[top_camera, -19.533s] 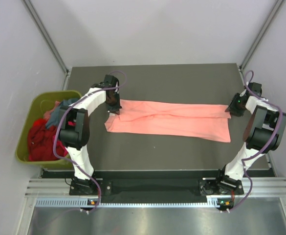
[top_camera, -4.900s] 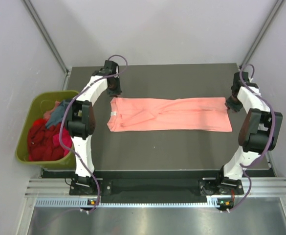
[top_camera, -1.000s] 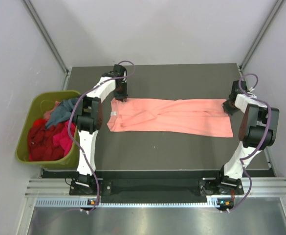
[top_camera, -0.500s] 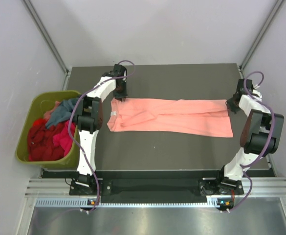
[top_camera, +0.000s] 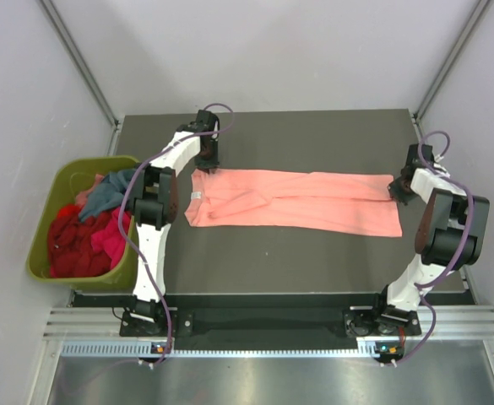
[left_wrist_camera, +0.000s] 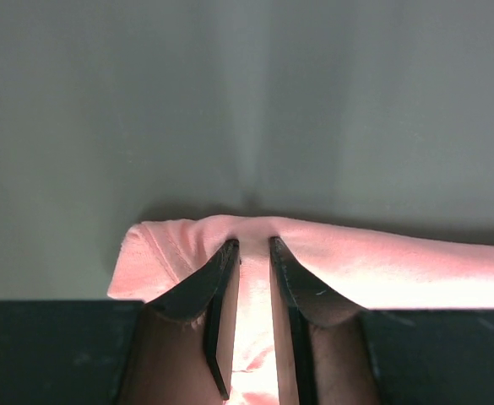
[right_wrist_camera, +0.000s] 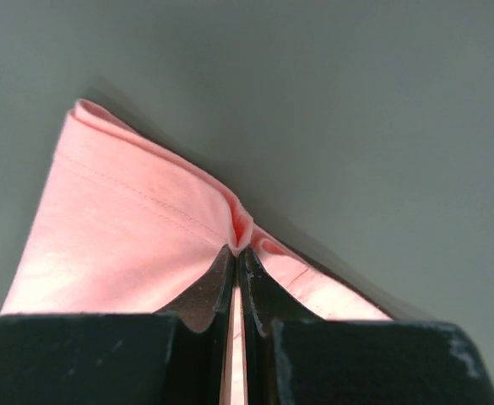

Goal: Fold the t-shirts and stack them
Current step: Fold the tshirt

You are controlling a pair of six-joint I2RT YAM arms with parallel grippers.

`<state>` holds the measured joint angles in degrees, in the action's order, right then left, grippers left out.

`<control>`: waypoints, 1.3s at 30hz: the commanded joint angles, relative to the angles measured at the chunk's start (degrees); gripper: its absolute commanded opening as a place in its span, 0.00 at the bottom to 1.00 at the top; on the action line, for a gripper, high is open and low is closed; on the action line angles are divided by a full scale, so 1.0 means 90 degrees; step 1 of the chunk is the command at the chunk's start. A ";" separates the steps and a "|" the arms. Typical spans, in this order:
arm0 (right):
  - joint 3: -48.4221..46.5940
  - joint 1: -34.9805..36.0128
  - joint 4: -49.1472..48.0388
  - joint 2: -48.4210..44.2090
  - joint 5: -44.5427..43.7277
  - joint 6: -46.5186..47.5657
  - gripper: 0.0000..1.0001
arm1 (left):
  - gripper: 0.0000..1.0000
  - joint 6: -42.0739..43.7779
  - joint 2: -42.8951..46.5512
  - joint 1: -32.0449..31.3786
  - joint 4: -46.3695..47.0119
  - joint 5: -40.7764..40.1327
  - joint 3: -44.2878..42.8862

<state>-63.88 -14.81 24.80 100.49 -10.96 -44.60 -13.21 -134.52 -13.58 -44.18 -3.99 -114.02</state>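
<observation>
Two arms are out at full stretch, wrists dipped low over the dark tabletop [top_camera: 272, 261]. The left arm [top_camera: 158, 181] reaches upper left of centre, and the left fingers [left_wrist_camera: 215, 291] are slightly parted around a raised fold of the one salmon-pink cloth t-shirt [top_camera: 293, 201]. The right arm [top_camera: 449, 224] bends to the right edge. The right fingers [right_wrist_camera: 217, 291] are pressed together, pinching a puckered corner. The shirt lies mid-frame as a long band, axis left to right, with the neck label at the left end. At far left, one olive-green plastic bin [top_camera: 40, 257] holds a red, magenta and teal cloth heap [top_camera: 65, 240]; I can't tell how many pieces are in it.

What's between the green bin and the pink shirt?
The left arm, above a bare strip of dark table, separates the green bin from the pink shirt; the top view shows it.
</observation>
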 commanded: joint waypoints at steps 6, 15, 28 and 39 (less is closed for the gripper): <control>0.0320 -0.0152 -0.0421 -0.0042 -0.0228 0.0179 0.00 | 0.26 0.0160 -0.0415 0.0123 0.0027 -0.0485 -0.0192; -0.0119 -0.0152 -0.0314 -0.0100 -0.0052 0.0532 0.08 | 0.29 0.0130 -0.0181 0.0103 -0.0139 -0.0036 -0.0798; -0.0061 -0.0152 -0.0275 -0.0247 0.0192 0.0561 0.02 | 0.38 0.0940 0.2258 -0.0814 0.0152 0.1585 0.1387; -0.0061 -0.0152 -0.0275 -0.0218 0.0378 0.0600 0.02 | 0.43 0.1554 0.2681 -0.1909 0.0866 0.2035 0.2707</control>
<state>-62.70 -15.31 23.00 100.55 -8.36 -40.01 -2.50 -110.65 -30.68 -40.12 12.82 -90.35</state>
